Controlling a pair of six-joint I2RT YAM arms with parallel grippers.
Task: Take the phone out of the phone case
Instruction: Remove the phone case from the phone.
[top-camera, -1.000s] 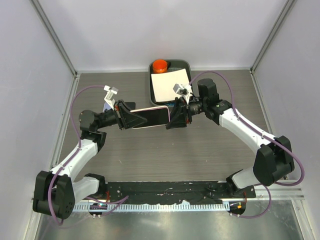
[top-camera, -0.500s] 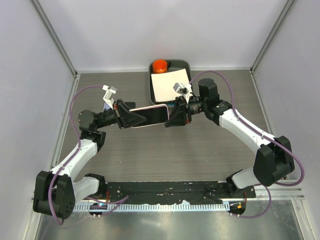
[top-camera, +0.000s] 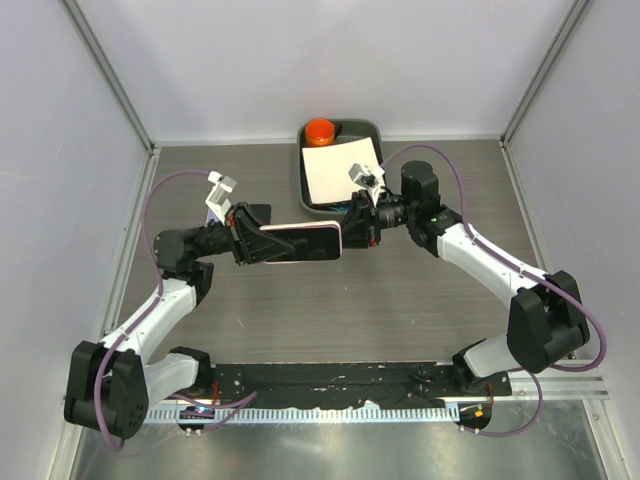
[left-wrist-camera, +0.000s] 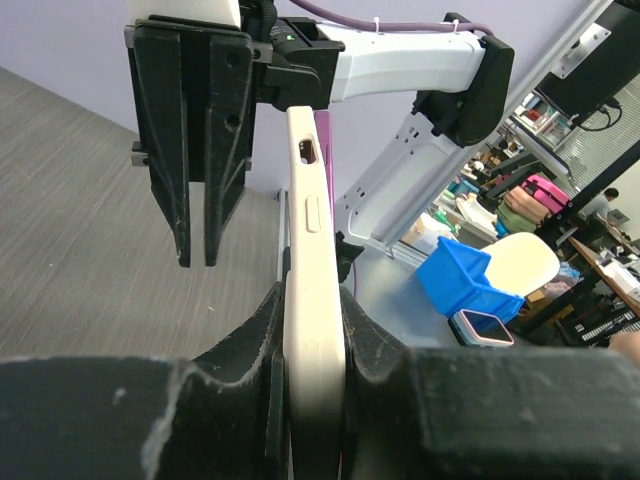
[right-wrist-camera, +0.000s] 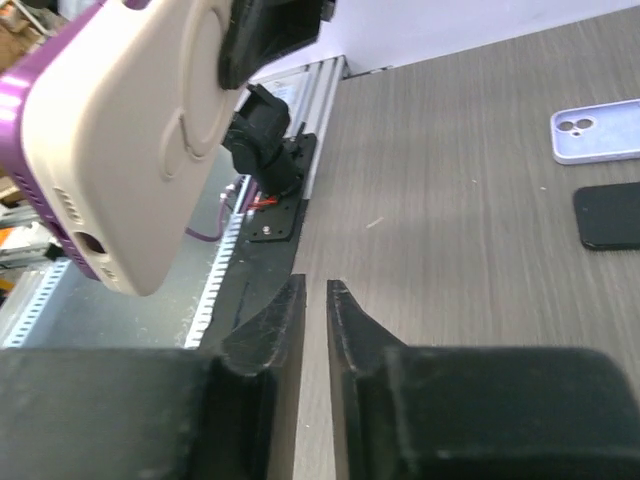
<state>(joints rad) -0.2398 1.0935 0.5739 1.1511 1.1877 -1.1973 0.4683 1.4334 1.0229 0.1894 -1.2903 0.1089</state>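
A cream phone case (top-camera: 305, 229) with a purple phone (left-wrist-camera: 326, 145) inside is held roughly flat above the table's middle. My left gripper (top-camera: 275, 243) is shut on the case's left end; in the left wrist view its fingers (left-wrist-camera: 262, 345) press both flat sides of the case (left-wrist-camera: 308, 200). My right gripper (top-camera: 350, 232) hangs just past the case's right end, shut with nothing in it. From the left wrist, the right gripper (left-wrist-camera: 197, 255) stands beside the phone, apart from it. In the right wrist view the case (right-wrist-camera: 120, 150) is up left, off the jaws.
A dark tray (top-camera: 300, 178) at the back holds a white sheet (top-camera: 340, 172) and an orange object (top-camera: 320, 130). On the table lie a lilac phone case (right-wrist-camera: 597, 132) and a black phone (right-wrist-camera: 610, 215). Grey walls close in both sides.
The right gripper has closed and now stands off the phone's end. The left gripper has rolled the cased phone and shifted it slightly right.
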